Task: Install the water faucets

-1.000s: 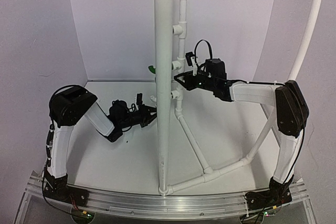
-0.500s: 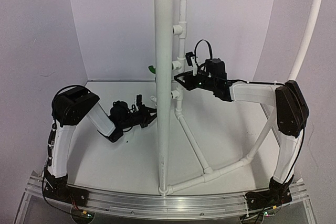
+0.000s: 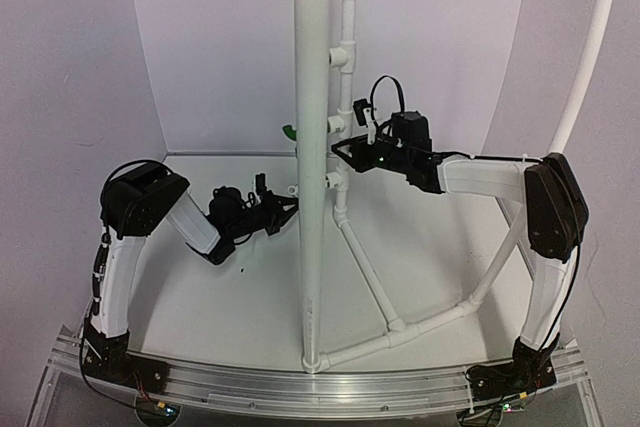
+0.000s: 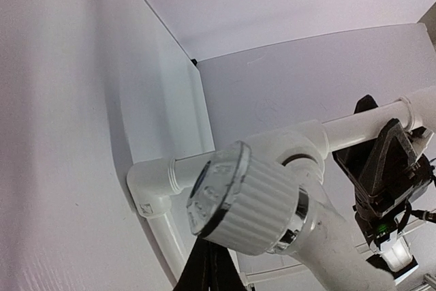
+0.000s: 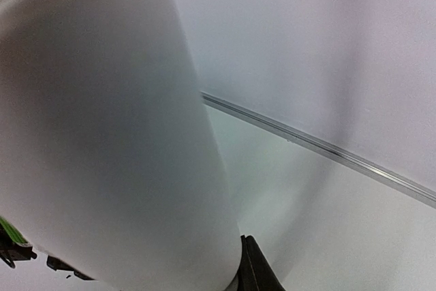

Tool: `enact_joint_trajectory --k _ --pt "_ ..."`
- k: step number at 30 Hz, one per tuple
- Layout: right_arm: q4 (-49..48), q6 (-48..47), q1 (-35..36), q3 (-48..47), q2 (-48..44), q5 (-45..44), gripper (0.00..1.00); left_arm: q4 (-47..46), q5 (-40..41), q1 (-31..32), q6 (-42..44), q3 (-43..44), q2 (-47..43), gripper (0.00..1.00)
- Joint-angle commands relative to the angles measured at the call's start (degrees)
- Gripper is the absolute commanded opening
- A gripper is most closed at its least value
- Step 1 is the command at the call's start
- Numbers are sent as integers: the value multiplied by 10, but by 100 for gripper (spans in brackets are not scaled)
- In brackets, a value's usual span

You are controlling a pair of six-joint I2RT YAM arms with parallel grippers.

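Setting: White table (image 3: 430, 247) and a pale curved backdrop are shown, with a frame of white pipes standing between two arms.
Change: The left arm is seen raised slightly and drawn a touch leftward compared with a second ago. The right arm is unmoved, and the white faucet (image 4: 243, 199) is left where it was.
Meaning: Since the faucet stays put while the arm shifts, it is judged to be seated at its outlet already. Whether it is fully screwed home cannot be confirmed.
White faucet: It is found low on the frame, just left of the thick upright pipe (image 3: 312, 147), with its ribbed knob near the middle of the left wrist view.
Green faucet: The green faucet (image 3: 289, 131) is glimpsed higher up, mostly hidden behind the thick pipe.
Left gripper: The left gripper (image 3: 283, 211) is held just beside the white faucet. Whether its fingers are apart or closed cannot be told.
Right gripper: The right gripper (image 3: 342, 149) is held against the thin riser (image 3: 346, 17). Its finger spacing cannot be told either.
Count: Two faucets, two arms and two grippers are counted, with at least four tee outlets (image 3: 340, 52) on the riser.
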State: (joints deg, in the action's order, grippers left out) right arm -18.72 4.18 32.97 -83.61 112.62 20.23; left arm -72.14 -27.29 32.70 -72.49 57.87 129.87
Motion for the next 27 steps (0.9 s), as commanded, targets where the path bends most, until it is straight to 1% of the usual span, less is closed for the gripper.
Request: enact_joint_trajectory --k 1,11,20,27 --pt "42 60 17 0 -10 95 0 -22 11 -21 4 30 0 1" --pt "42 58 16 0 -10 93 0 41 -47 -34 51 79 -26 1" --pt "42 58 14 0 -8 96 0 138 -86 -35 119 98 -95 1" --pt "42 61 13 -5 -3 98 0 200 -112 -33 159 112 -128 1"
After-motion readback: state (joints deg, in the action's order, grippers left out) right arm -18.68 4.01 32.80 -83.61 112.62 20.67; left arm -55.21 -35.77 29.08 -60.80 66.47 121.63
